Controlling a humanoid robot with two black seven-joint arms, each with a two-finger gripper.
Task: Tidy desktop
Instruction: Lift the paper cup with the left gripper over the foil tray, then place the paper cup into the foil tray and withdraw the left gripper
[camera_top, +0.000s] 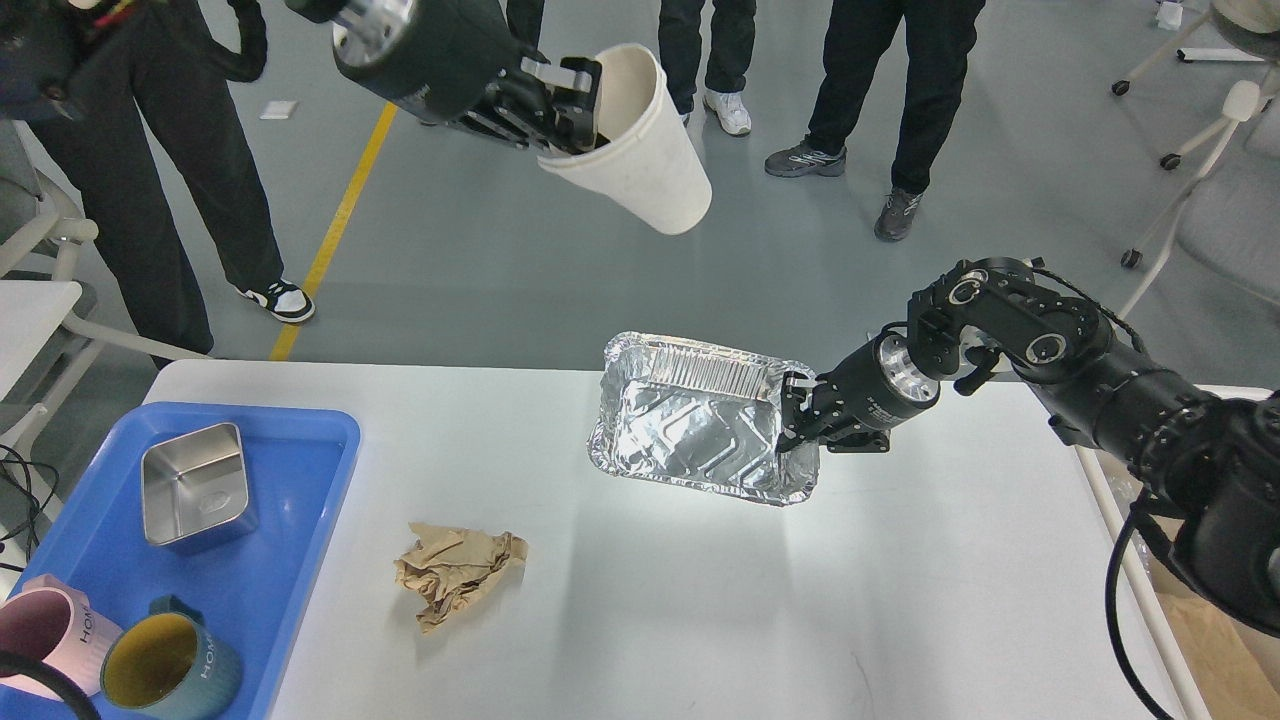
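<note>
Above the desktop (700, 600): left gripper (570, 105), raised high and reaching forward, clamped on the rim of a tilted white paper cup (640, 150). Right gripper (795, 415), arm stretched leftward, pinches the wall of a foil tray (690, 425) held tilted above the surface. Desktop lies below both.

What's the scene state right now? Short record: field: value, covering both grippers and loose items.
left gripper: shut on the rim of the paper cup, raised and tilted beyond the far edge of the desktop
right gripper: shut on the right rim of the foil tray, lifted and tilted
on desktop: crumpled brown paper
blue tray: holds the steel container, pink mug, teal mug
</note>
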